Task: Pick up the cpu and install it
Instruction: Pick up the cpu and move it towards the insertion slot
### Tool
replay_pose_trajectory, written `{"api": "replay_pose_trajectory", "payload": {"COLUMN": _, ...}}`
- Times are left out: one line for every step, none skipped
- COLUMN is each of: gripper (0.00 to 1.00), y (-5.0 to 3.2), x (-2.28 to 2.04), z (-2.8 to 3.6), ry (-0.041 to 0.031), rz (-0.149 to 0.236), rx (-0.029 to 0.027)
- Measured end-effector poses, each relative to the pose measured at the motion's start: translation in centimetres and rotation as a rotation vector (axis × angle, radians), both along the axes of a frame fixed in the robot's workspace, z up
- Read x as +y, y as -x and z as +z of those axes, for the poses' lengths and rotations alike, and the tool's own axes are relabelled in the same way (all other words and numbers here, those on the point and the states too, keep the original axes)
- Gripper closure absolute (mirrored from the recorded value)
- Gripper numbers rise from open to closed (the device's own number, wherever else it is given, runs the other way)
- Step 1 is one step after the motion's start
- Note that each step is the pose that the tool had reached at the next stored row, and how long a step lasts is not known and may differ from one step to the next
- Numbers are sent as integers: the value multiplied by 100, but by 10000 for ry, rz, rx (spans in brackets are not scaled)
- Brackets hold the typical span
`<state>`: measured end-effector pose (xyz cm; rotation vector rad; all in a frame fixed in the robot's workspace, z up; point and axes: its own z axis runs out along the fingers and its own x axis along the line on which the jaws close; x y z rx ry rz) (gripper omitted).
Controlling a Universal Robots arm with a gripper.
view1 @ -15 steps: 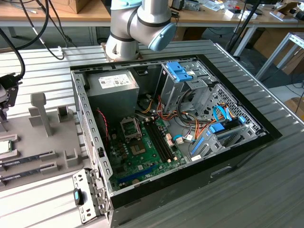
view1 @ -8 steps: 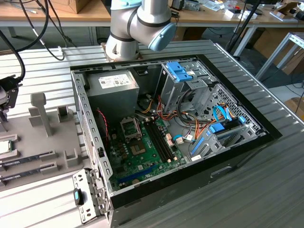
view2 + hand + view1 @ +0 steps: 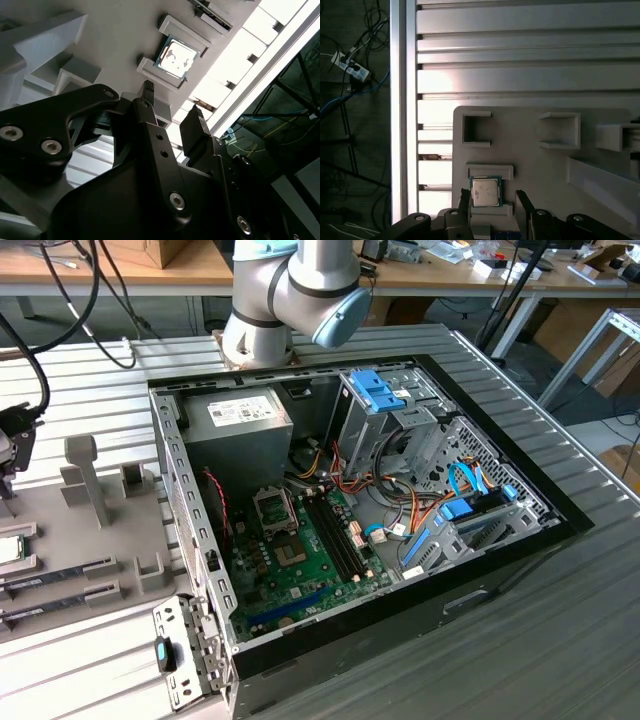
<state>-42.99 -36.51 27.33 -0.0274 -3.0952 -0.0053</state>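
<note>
The arm [image 3: 290, 290] is built of rounded silvery-grey joint housings, 1 of them closed by a pale blue cap [image 3: 342, 315]. The gripper [image 3: 172, 102] is matt black throughout — 2 angular fingers [image 3: 195, 129] with ribbed tips, carried on broad flat link plates [image 3: 60, 112]. Further back from the tips, silver screw heads [image 3: 51, 146] and small round holes [image 3: 159, 136] dot those plates — 2 screws sit side by side on 1 outer plate.

The exterior view overlooks the computer case [image 3: 500, 580] from above; both wrist views closely face the cpu [image 3: 484, 192] [image 3: 175, 56].
</note>
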Motion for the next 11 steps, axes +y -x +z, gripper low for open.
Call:
{"api": "replay_pose_trajectory", "payload": {"gripper": 52, "y": 11, "x": -8, "z": -8, "ry": 0, "rz": 14, "rx": 0}}
{"api": "replay_pose_trajectory", "payload": {"gripper": 52, "y": 20, "x": -13, "z": -13, "ry": 0, "rz": 19, "rx": 0}}
{"api": "replay_pose_trajectory", "payload": {"gripper": 52, "y": 28, "x": -21, "z": -26, "ry": -1, "rz": 26, "rx": -2}}
{"api": "replay_pose_trajectory", "payload": {"gripper": 52, "y": 30, "x": -24, "z": -32, "ry": -1, "rz": 26, "rx": -2}}
{"api": "replay_pose_trajectory", "payload": {"gripper": 52, "y": 32, "x": -26, "z": -37, "ry": 0, "rz": 26, "rx": 0}}
{"api": "replay_pose_trajectory", "payload": {"gripper": 52, "y": 33, "x": -27, "z": -40, "ry": 0, "rz": 26, "rx": 1}}
{"api": "replay_pose_trajectory", "payload": {"gripper": 52, "y": 34, "x": -29, "z": -45, "ry": 1, "rz": 27, "rx": 1}}
{"api": "replay_pose_trajectory", "payload": {"gripper": 52, "y": 35, "x": -30, "z": -57, "ry": 1, "rz": 26, "rx": 1}}
{"api": "replay_pose_trajectory", "payload": {"gripper": 52, "y": 35, "x": -30, "z": -64, "ry": 0, "rz": 26, "rx": 1}}
{"api": "replay_pose_trajectory", "payload": {"gripper": 52, "y": 35, "x": -30, "z": -71, "ry": 0, "rz": 26, "rx": -1}}
{"api": "replay_pose_trajectory", "payload": {"gripper": 52, "y": 35, "x": -30, "z": -75, "ry": 0, "rz": 26, "rx": 0}}
